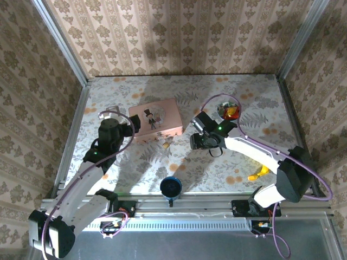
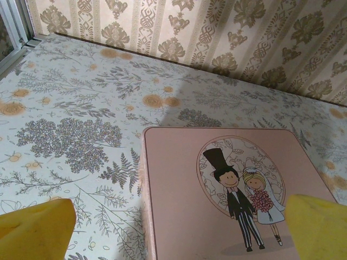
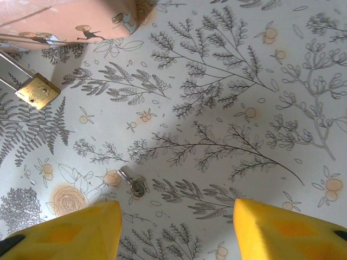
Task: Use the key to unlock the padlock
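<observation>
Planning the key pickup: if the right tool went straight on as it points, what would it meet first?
Probably the table, right by the small key lying just ahead of the right tool, slightly off centre. Depth is unclear; the padlock lies well aside.

Both arms stretch from the near edge toward the table's middle. The left gripper [image 2: 179,219] holds its yellow fingers wide apart, and the right gripper [image 3: 176,230] gapes too, pointing down.

Upper left in the right wrist view, the padlock [image 3: 37,91] has a brass metal body with a dull sheen and a shiny silvery shackle. The pink box [image 2: 179,184] lid looks smooth and satin. The bench [image 3: 217,124] covering is matt and printed.
</observation>
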Robot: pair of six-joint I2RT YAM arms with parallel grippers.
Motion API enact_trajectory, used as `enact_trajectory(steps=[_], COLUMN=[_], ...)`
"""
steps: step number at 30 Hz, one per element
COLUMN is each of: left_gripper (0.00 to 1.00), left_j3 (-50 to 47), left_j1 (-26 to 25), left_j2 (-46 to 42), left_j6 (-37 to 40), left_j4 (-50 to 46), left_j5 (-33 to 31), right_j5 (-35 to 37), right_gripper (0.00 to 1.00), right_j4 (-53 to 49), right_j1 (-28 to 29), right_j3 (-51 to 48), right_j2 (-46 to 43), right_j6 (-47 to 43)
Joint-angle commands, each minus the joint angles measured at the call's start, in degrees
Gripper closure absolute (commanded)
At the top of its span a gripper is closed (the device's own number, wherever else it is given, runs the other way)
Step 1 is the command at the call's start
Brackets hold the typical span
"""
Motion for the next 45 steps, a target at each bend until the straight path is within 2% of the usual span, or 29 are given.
enact_trajectory(steps=[1,10,20,42,45], left_gripper=[0.0,0.0,0.0,0.0,0.0], left_j3=[1.28,0.86,0.36,-0.87,-0.87], left_j1=[-0.16,0.28,0.72,2.39,2.65], left_j2=[0.13,0.75,2.08,1.82,1.86], left_j6=[-1.04,-1.18,-2.26,-3.23,-3.26], left_j4=[0.19,0.72,1.39,1.6,1.6], left_j5=[0.02,0.26,1.2,2.96,3.15], right_j5=[-2.32,-6.32,-5.18,-3.95,-3.83], right_gripper=[0.45,0.53,0.64,0.62,0.64], right_j4=[-2.79,-2.31,-3.08,-4.28,-4.63], right_j1=[0.96,4.51,6.84,7.08,7.05], right_j3=[1.99,3.16,4.87,8.78,8.7], right_j2=[3.17,10.43,16.51,23.17,23.49], right_j6=[-1.02,-0.94,0.12,1.0,0.95])
